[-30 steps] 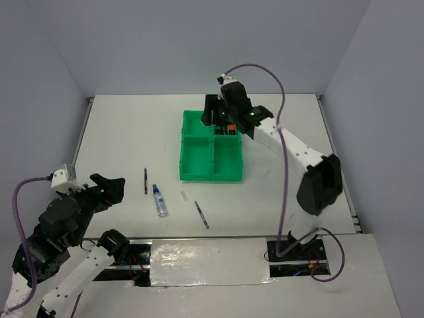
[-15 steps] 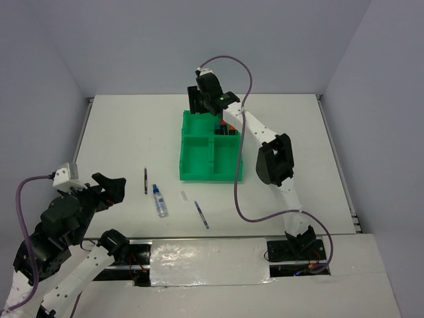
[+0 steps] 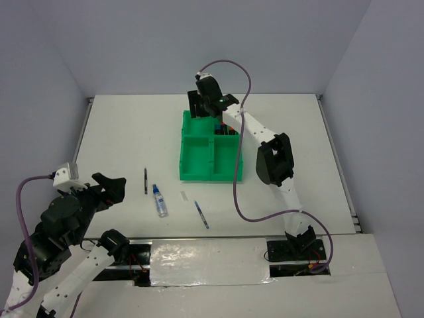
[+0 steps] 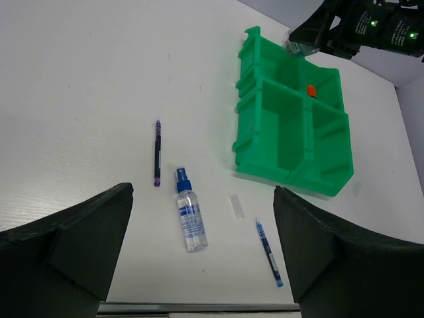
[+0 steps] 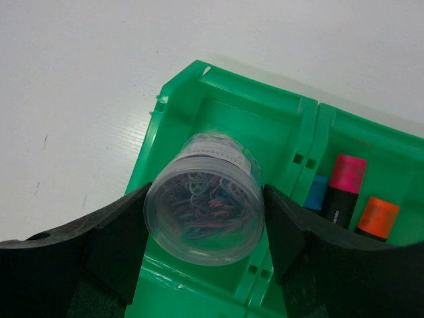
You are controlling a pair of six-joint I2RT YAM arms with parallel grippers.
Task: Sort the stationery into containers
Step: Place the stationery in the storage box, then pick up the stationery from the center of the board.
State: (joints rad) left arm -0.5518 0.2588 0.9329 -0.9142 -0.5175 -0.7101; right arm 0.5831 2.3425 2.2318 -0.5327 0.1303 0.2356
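Note:
My right gripper [image 5: 204, 207] is opening around a clear round tub of coloured paper clips [image 5: 205, 199] over the far left compartment of the green tray [image 5: 225, 89]. The tub is not touching the compartment floor. Pink-capped [image 5: 347, 174], orange-capped [image 5: 377, 217] and blue-capped [image 5: 318, 191] markers lie in the far right compartment. In the top view the right gripper [image 3: 201, 106] is at the tray's [image 3: 182, 156] far left corner. My left gripper [image 4: 202, 265] is open and empty above a blue-capped bottle [image 4: 189, 212], a black pen [image 4: 158, 152] and a blue pen [image 4: 268, 252].
A small clear strip [image 4: 236, 206] lies on the table between the bottle and the blue pen. The two near compartments of the tray [image 4: 291, 175] hold nothing. The right arm reaches over the tray's right half.
My right gripper has swung left with the tub, from over the tray's far right compartment to over its far left one. The left arm has not moved.

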